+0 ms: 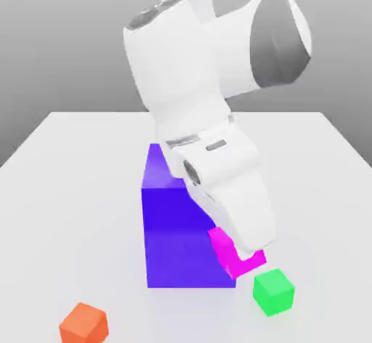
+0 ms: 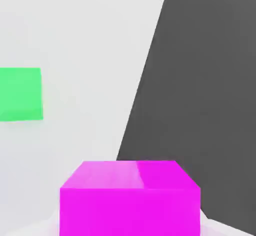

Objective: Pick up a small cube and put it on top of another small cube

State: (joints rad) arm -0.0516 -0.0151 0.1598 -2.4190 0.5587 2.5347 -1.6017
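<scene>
Bright, even, soft-shadowed render; sharp throughout.

White tabletop (image 1: 65, 189) under me, matte, evenly lit, soft faint shadows. Its far edge runs straight across; side edges splay toward the near corners. Behind it a plain grey backdrop, lighter up top. From my hand view, dark grey ground beyond the tabletop's edge.

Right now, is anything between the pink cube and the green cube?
No. In the hand view, only bare white table separates the pink cube from the green cube.
</scene>
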